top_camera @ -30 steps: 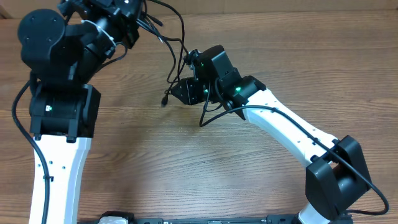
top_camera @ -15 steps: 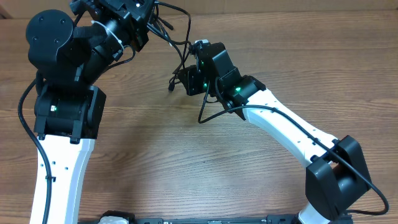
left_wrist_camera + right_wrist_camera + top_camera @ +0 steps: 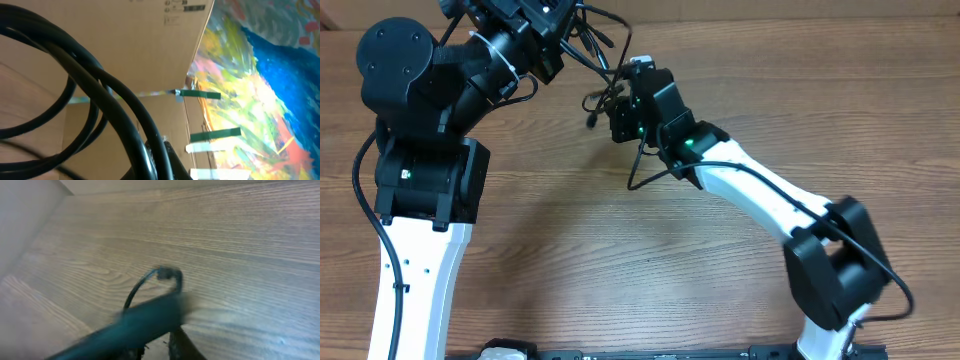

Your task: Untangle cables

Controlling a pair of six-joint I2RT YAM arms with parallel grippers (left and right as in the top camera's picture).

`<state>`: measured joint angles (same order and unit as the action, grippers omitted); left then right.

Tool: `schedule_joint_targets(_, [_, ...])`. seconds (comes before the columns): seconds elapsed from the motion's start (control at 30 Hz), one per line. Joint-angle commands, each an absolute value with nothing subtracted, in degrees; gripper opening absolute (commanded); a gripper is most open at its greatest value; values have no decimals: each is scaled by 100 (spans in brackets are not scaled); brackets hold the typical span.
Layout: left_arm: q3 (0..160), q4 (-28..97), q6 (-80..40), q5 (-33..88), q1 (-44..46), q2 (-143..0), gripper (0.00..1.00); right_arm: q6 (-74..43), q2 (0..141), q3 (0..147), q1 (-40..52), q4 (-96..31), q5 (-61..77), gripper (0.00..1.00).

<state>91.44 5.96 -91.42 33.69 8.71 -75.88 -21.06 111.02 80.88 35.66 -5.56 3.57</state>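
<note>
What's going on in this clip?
Two robot arms are working on a tangle of thin black cables over a wooden table. The left claw, near the far edge, is shut on the bundle. Strands run from it to the right claw, which is right at them. Whether it has gripped one is unclear. One plug end dangles loose.
</note>
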Motion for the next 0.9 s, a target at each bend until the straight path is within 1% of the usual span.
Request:
schedule_joint_targets(0.0, [9268, 530, -9262, 3717, 915, -7498, 4, -2106, 11393, 8095, 3562, -270, 242, 18])
schedule_joint_targets(0.13, [9268, 528, -9279, 3756, 915, -7498, 4, -2108, 11675, 8095, 3551, -21, 239, 19])
schedule_joint_targets(0.23, [9268, 510, -9411, 3750, 891, -7498, 4, -2106, 11830, 8095, 3489, -200, 220, 18])
schedule_joint_targets(0.37, [9268, 226, -9480, 3752, 893, -7498, 4, -2117, 11990, 8095, 3286, -845, -30, 4])
schedule_joint_targets(0.6, [9268, 121, -9502, 3706, 794, -7498, 4, -2123, 12003, 8095, 2810, -1776, -36, 4])
schedule_joint_targets(0.77, [9268, 128, -9537, 3715, 438, -7498, 4, -2119, 12005, 8095, 2451, -2469, -36, 4])
schedule_joint_targets(0.87, [9268, 180, -9515, 3763, 272, -7498, 4, -2121, 12003, 8095, 2342, -2661, -32, 4])
